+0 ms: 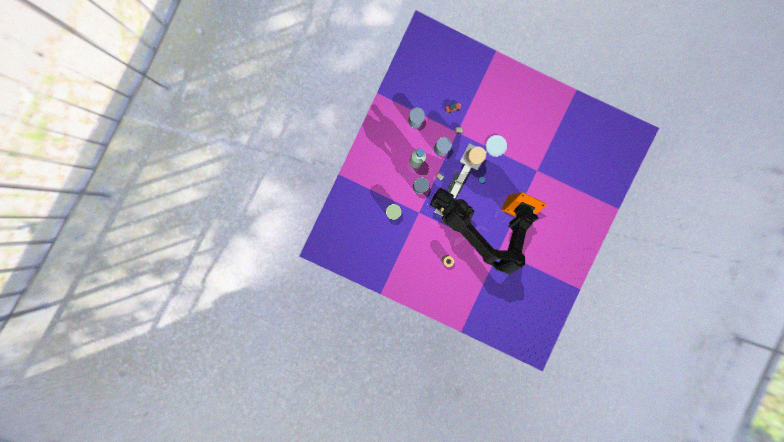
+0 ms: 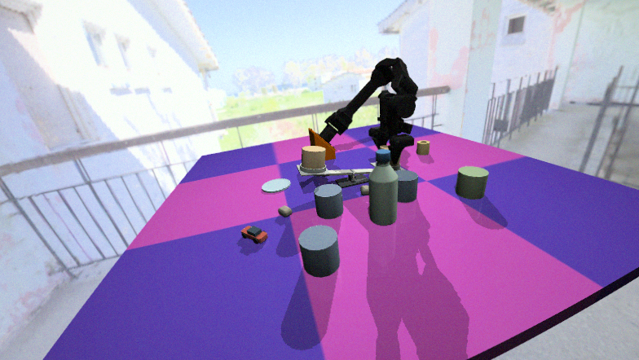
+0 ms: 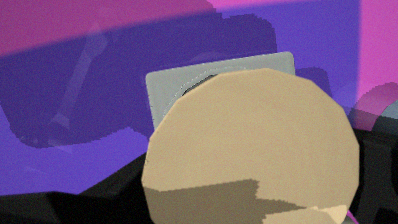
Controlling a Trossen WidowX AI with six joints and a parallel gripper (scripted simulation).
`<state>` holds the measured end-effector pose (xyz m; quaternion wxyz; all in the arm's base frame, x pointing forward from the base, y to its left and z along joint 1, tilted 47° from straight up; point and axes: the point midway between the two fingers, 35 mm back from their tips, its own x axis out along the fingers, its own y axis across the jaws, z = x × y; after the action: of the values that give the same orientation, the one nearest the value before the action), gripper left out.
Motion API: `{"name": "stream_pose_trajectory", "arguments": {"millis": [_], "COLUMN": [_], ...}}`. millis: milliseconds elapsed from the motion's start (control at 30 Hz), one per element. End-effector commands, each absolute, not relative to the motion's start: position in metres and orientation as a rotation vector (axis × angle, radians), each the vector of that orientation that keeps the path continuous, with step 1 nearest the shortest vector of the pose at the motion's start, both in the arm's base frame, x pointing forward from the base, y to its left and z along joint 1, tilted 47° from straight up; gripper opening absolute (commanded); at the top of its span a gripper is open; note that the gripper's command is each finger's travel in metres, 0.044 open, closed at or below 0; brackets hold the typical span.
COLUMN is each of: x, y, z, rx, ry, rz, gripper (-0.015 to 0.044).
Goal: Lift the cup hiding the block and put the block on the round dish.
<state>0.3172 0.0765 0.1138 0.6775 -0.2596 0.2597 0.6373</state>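
One tan cup (image 1: 476, 155) (image 2: 313, 157) stands on one end of the balance (image 1: 462, 176) (image 2: 335, 172) (image 3: 162, 90), beside the pale round dish (image 1: 496, 146) (image 2: 275, 185). My gripper (image 1: 440, 208) (image 2: 396, 161) is at the other end, its fingers shut on the other tan cup (image 3: 250, 140), which fills much of the wrist view. That cup is over its end plate; whether it touches the plate I cannot tell. No block shows under either cup. The dish has nothing on it.
Grey-blue cylinders (image 1: 416, 117) (image 2: 319, 250), a bottle (image 1: 417, 158) (image 2: 382, 196), and a green cylinder (image 1: 393, 211) (image 2: 472, 182) stand beyond the balance. A toy car (image 1: 452, 108) (image 2: 253, 234) lies past the dish. A tan ring-shaped piece (image 1: 448, 261) (image 2: 422, 147) stands on the gripper's side.
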Motion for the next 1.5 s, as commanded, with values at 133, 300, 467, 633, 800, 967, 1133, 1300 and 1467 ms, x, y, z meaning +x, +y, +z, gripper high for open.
{"name": "stream_pose_trajectory", "arguments": {"millis": [133,300,467,633,800,967,1133,1300,1467], "x": [0.319,0.320,0.320,0.321,0.321,0.321,0.321,0.320,0.320], "y": [0.069,0.064,0.059,0.054,0.049,0.044,0.039,0.034,0.029], "z": [0.121,0.125,0.129,0.133,0.138,0.142,0.146,0.151,0.155], "rx": [-0.578,-0.577,-0.576,-0.574,-0.573,-0.572,-0.570,-0.568,-0.567], "ry": [0.585,0.588,0.590,0.592,0.594,0.596,0.598,0.600,0.602], "rz": [1.418,1.411,1.403,1.396,1.389,1.383,1.376,1.369,1.362], "gripper": [0.0000,0.0000,0.0000,0.0000,0.0000,0.0000,0.0000,0.0000,0.0000]}}
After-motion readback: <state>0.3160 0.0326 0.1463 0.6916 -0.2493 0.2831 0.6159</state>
